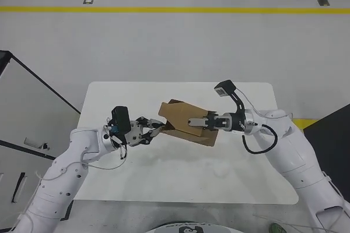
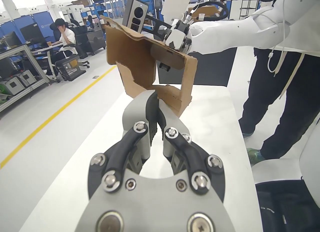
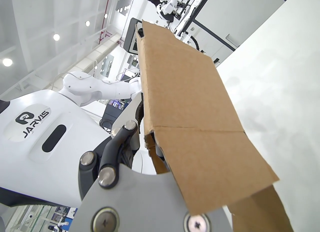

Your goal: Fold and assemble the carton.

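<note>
cardboard first: the carton (image 1: 184, 119) hangs half-opened over the middle of the worktop (image 1: 163, 180), a little toward its far edge. my left pincer (image 2: 157, 102) is clamped on a lower flap. my right pincer (image 1: 193, 122) is pinched on the top panel at the opposite side. to fold well, i judge the right grip should serve as a steady anchor while i swing the flap slowly along its crease, so the board neither tears nor slips.
</note>
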Robot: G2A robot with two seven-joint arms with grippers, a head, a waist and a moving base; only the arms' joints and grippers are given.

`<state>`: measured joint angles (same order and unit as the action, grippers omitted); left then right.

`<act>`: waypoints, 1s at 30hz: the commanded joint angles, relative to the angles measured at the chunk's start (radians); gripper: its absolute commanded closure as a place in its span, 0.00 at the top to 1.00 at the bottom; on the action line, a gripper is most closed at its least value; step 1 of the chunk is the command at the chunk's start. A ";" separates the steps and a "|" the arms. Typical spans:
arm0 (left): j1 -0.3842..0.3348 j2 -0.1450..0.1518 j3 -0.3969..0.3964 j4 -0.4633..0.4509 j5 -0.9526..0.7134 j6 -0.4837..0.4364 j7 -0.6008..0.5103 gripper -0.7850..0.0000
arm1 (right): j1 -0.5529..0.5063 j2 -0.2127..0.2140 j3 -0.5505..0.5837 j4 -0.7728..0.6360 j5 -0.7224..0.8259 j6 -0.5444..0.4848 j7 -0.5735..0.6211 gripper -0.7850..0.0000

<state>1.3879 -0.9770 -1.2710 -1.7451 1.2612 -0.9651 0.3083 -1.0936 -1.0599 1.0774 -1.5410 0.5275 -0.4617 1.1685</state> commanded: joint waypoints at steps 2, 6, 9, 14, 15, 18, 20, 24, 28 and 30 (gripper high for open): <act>-0.005 -0.001 0.005 0.003 0.000 -0.005 0.002 0.00 | 0.004 -0.002 -0.006 0.003 -0.002 0.007 -0.007 0.00; -0.008 -0.001 0.008 0.006 -0.001 -0.010 0.004 0.00 | 0.007 -0.005 -0.012 0.003 -0.003 0.010 -0.008 0.00; -0.011 -0.001 0.009 0.006 0.000 -0.019 0.004 0.00 | 0.010 -0.006 -0.016 0.002 0.000 0.009 -0.006 0.00; -0.013 -0.001 0.009 0.010 0.012 -0.021 0.003 0.00 | 0.016 -0.009 -0.023 0.006 0.002 0.004 0.013 0.00; -0.013 -0.001 0.009 0.011 0.014 -0.023 0.001 0.00 | 0.016 -0.009 -0.024 0.007 0.003 0.002 0.015 0.00; -0.014 -0.001 0.012 0.011 0.016 -0.026 0.001 0.00 | 0.019 -0.010 -0.027 0.007 0.001 -0.002 0.024 0.00; -0.015 -0.001 0.015 0.009 0.018 -0.026 0.002 0.00 | 0.021 -0.011 -0.029 0.007 0.002 -0.005 0.028 0.00; -0.018 -0.003 0.023 0.010 0.019 -0.026 0.001 0.00 | 0.026 -0.013 -0.033 0.010 0.002 -0.008 0.031 0.00; -0.025 -0.004 0.031 0.013 0.022 -0.027 0.000 0.00 | 0.029 -0.015 -0.038 0.012 0.002 -0.009 0.032 0.00; -0.030 -0.005 0.036 0.016 0.024 -0.027 0.000 0.00 | 0.031 -0.016 -0.041 0.015 0.001 -0.010 0.032 0.00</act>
<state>1.3602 -0.9814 -1.2375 -1.7309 1.2841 -0.9923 0.3081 -1.0636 -1.0755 1.0375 -1.5271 0.5295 -0.4715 1.2008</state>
